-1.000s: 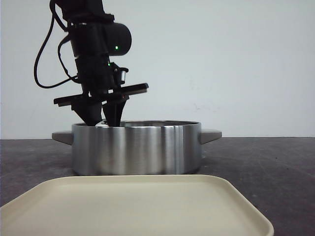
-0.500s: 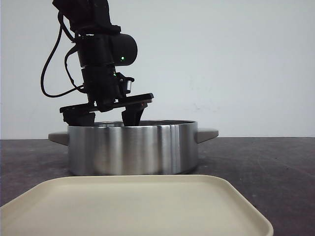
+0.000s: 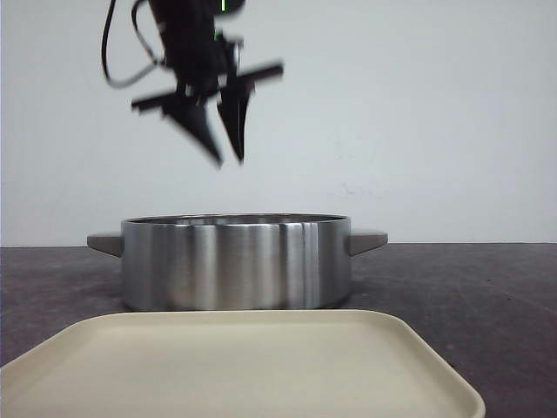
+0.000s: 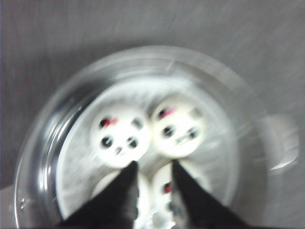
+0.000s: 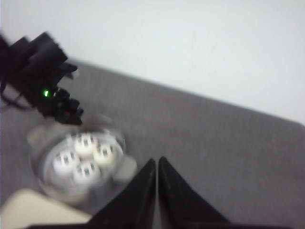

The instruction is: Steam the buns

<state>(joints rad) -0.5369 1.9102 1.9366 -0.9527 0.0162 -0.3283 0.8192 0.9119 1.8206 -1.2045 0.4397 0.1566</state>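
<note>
Lifted clear of the round stainless-steel pot (image 3: 235, 261): black left gripper (image 3: 228, 157), slightly parted, empty. Four glossy white panda-faced buns (image 5: 85, 156) inside. Right gripper (image 5: 156, 164) closed. Loading apparently finished; steaming left.

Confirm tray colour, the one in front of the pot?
Plain cream-beige, no pattern. The tray shows best in the front view.

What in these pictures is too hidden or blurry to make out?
- Front view: the buns are hidden behind the pot wall.
- Left wrist view: the two nearer buns sit partly behind the left gripper fingers, motion-blurred.
- Right wrist view: bun faces are too small and blurred.
- Front view: the tray is cut by the bottom edge.
</note>
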